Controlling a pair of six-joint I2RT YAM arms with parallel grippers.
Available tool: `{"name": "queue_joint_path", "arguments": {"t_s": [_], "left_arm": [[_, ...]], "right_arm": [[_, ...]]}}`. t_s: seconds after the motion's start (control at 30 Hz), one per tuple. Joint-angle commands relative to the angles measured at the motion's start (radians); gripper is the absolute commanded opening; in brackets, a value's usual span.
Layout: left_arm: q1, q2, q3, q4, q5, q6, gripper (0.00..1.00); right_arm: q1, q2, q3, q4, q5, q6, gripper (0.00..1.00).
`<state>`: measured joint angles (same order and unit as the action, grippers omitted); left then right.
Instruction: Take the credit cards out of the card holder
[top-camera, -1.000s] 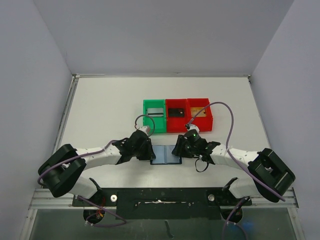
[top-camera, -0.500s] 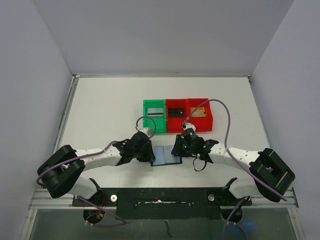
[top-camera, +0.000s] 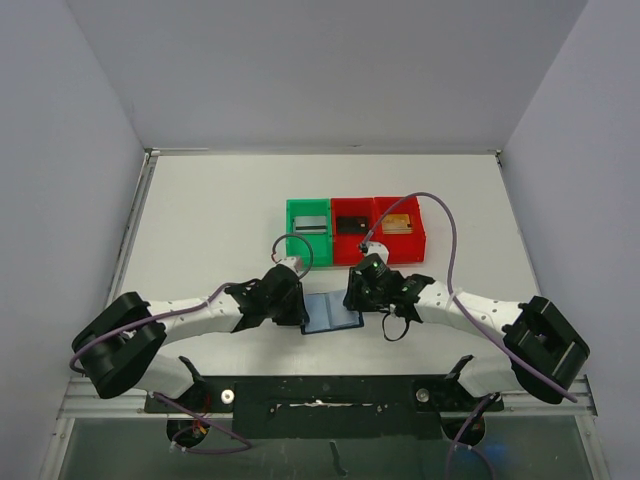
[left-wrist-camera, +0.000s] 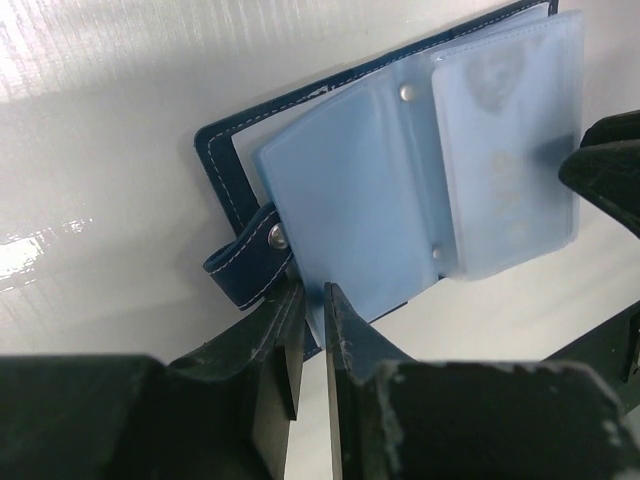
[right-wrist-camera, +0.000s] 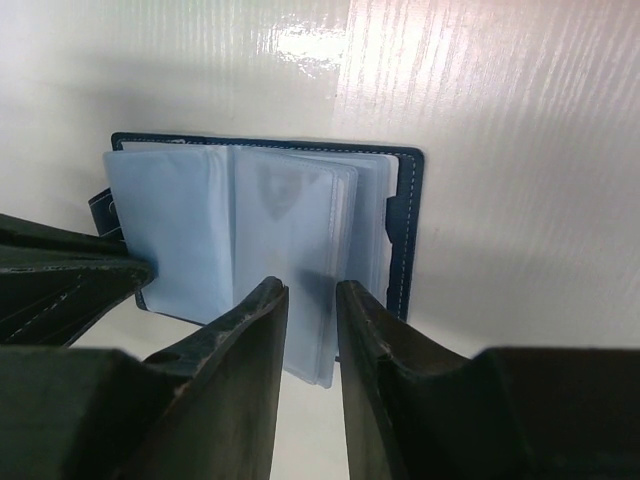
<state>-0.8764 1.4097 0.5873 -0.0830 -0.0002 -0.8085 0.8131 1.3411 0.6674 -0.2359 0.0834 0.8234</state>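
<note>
Top view: left gripper sits at the left edge of the card holder, which lies open on the white table between the two arms; right gripper sits at its right edge; beyond it a green bin and two red bins stand in a row, touching; silver-grey card in the green bin, black card in the middle bin, gold-tan card in the right bin.

Left wrist view only: navy cover with pale stitching, snap strap folded out at the near corner, two metal studs along the spine of the light blue sleeves; faint raised marks on the far sleeve, too blurred to read.

Right wrist view only: several sleeve pages fanned in a stack against the navy cover's right side.

Left jaws nearly together, clamped on the near edge of the holder's left half, beside the strap.

Right jaws narrowly parted, over the near edge of the sleeve stack, with a clear gap between the fingers.
</note>
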Motion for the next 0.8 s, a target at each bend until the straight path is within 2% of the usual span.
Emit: {"name": "queue_joint_path", "arguments": {"t_s": [0.0, 0.23, 0.37, 0.53, 0.67, 0.77], "left_arm": [[-0.007, -0.034, 0.021, -0.01, -0.014, -0.003, 0.15], [-0.009, -0.029, 0.021, -0.007, -0.01, -0.003, 0.15], [-0.011, -0.033, 0.027, -0.025, -0.023, -0.002, 0.15], [-0.013, -0.061, 0.022, -0.027, -0.028, -0.006, 0.24], [-0.013, -0.073, 0.023, -0.044, -0.034, -0.002, 0.28], [-0.014, -0.067, 0.015, -0.032, -0.023, -0.001, 0.28]], "right_arm": [[0.008, 0.001, 0.044, -0.021, 0.05, 0.002, 0.29], [0.008, -0.007, 0.043, 0.031, -0.023, -0.04, 0.35], [0.003, 0.009, 0.048, -0.007, 0.029, -0.027, 0.38], [-0.003, 0.042, 0.029, 0.026, 0.004, -0.021, 0.43], [0.003, 0.064, 0.027, 0.054, -0.02, -0.021, 0.44], [0.004, 0.077, 0.023, 0.066, -0.021, -0.022, 0.4]]}}
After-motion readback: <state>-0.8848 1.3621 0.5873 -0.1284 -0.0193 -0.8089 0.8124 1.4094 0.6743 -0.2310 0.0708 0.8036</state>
